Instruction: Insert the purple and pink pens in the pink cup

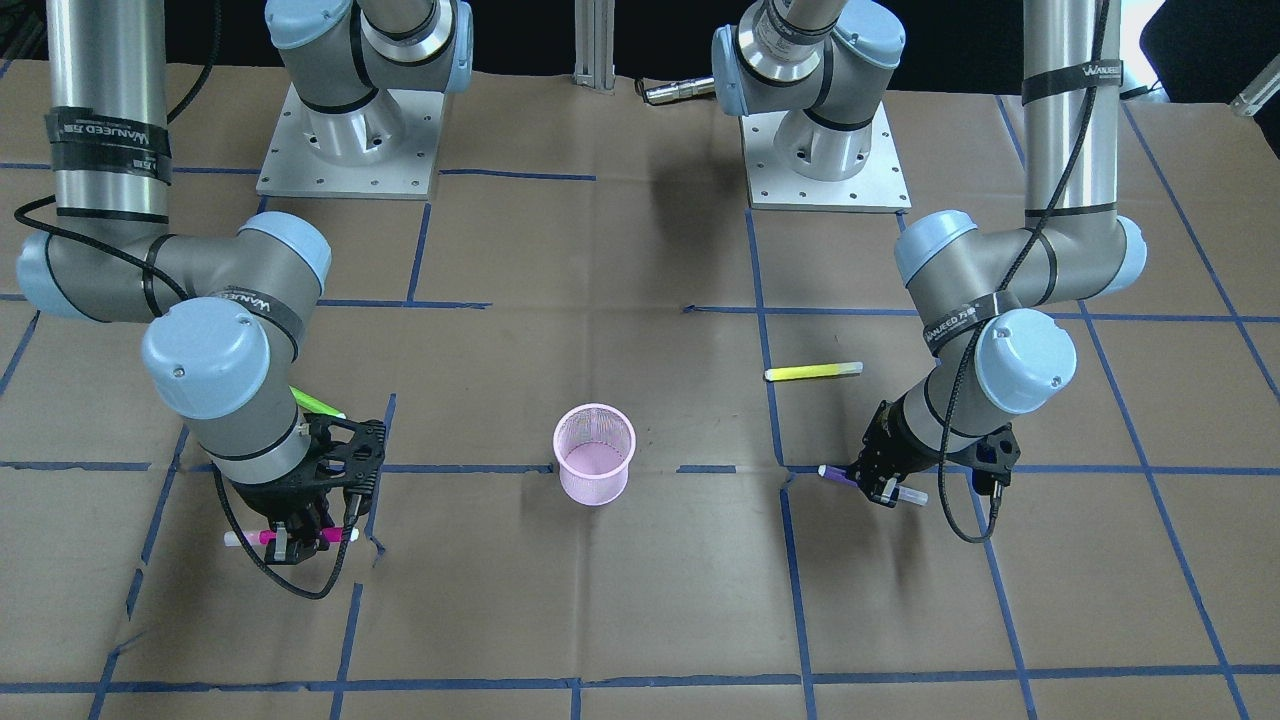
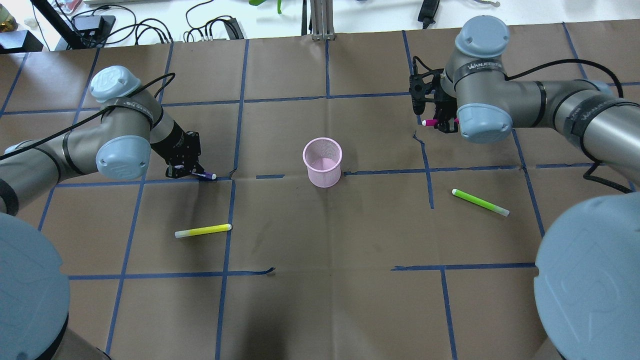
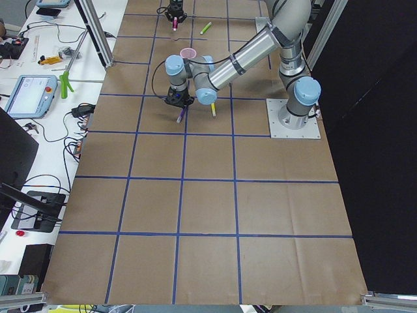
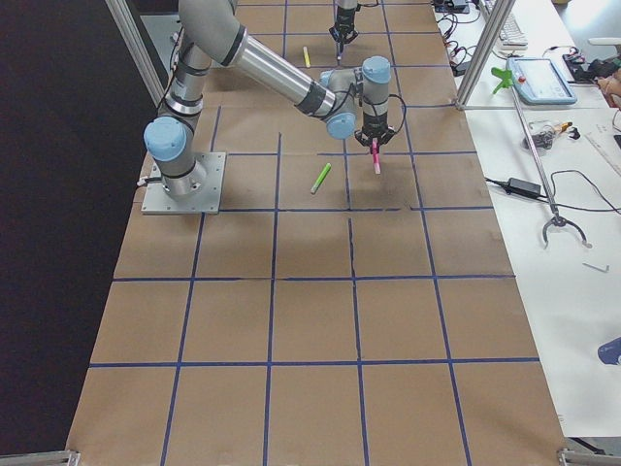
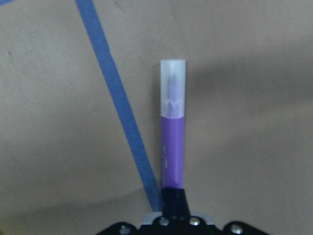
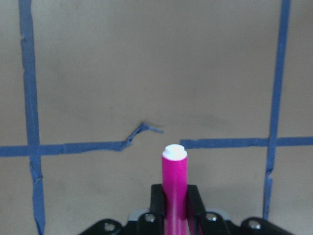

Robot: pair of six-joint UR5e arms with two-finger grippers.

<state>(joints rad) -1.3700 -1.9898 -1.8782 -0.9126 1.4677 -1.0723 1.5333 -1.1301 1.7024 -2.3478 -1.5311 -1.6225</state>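
Observation:
The pink mesh cup stands upright and empty at the table's middle, also in the front view. My left gripper is shut and empty, just over the purple pen, which lies flat on the paper, to the cup's left. The left wrist view shows the pen beneath the shut fingers, its clear cap pointing away. My right gripper is shut on the pink pen, held level, to the cup's right and farther from me. The right wrist view shows that pen between the fingers.
A yellow pen lies on the brown paper, nearer than the left gripper. A green pen lies nearer than the right gripper. Blue tape lines cross the paper. The arm bases are bolted at the robot's edge.

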